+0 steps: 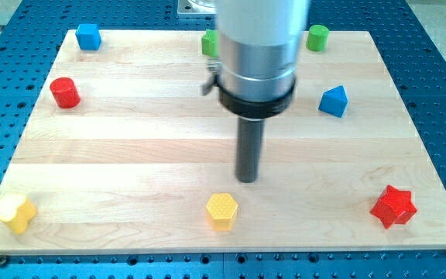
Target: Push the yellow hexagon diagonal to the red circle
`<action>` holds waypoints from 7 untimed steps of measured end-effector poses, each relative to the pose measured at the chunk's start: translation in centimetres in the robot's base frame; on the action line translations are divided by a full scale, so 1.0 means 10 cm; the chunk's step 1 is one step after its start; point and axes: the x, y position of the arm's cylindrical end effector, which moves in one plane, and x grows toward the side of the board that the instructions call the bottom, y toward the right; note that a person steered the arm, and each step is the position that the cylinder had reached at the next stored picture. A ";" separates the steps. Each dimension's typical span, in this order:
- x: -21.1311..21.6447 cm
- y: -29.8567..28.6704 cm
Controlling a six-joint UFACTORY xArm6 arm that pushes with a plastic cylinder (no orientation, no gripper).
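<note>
The yellow hexagon [222, 210] sits near the view's bottom edge, at the middle of the board. The red circle [65, 92] stands far off at the view's upper left. My tip [247, 178] is just above and slightly right of the yellow hexagon, a short gap away and not touching it. The rod hangs from the wide silver arm body [259, 46] at the view's top centre.
A blue cube [88, 36] is at top left; a green block [210, 43], partly hidden by the arm, and a green cylinder [317, 36] are at top. A blue wedge-like block [334, 101] is at right, a red star [393, 206] at bottom right and a yellow block [16, 212] at bottom left. The wooden board [130, 155] lies on a blue perforated table.
</note>
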 end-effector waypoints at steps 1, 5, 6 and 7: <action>0.25 0.48; 0.92 0.38; 0.94 0.38; 0.93 0.36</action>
